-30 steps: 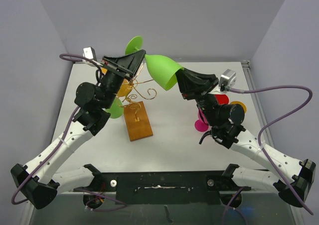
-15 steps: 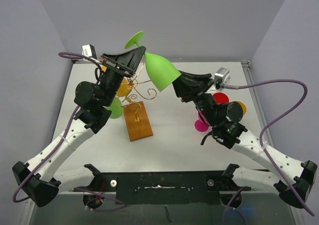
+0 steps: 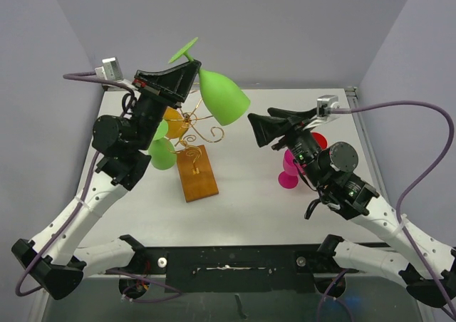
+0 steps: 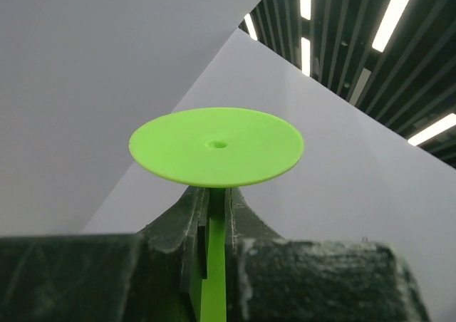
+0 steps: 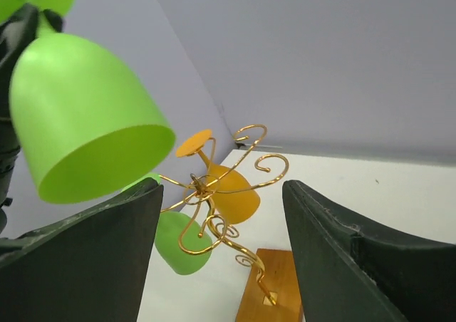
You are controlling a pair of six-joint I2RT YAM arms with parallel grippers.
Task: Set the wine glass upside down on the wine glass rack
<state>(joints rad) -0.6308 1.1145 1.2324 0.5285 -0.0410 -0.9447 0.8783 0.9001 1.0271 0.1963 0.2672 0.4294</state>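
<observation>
A bright green wine glass [image 3: 222, 97] hangs in the air above the rack, tilted, bowl mouth facing down and to the right, foot [image 3: 184, 50] uppermost. My left gripper [image 3: 194, 69] is shut on its stem; in the left wrist view the stem [image 4: 214, 265] is pinched between the fingers just under the round foot [image 4: 216, 147]. My right gripper [image 3: 258, 130] stands open and apart from the bowl [image 5: 85, 112], right of it. The wine glass rack [image 3: 196, 126], gold wire on a wooden base [image 3: 197, 172], stands below, also seen between the right fingers as curled arms [image 5: 246, 169].
An orange glass [image 3: 174, 122] and a second green glass [image 3: 162, 153] hang upside down on the rack's left arms. A pink glass [image 3: 288, 172] and a red one [image 3: 315, 140] stand on the table behind my right arm. Walls close in at the back and both sides.
The right gripper let go of the green bowl, opened wide and moved down. The left gripper closed on the stem and lifted the glass up and slightly left.
</observation>
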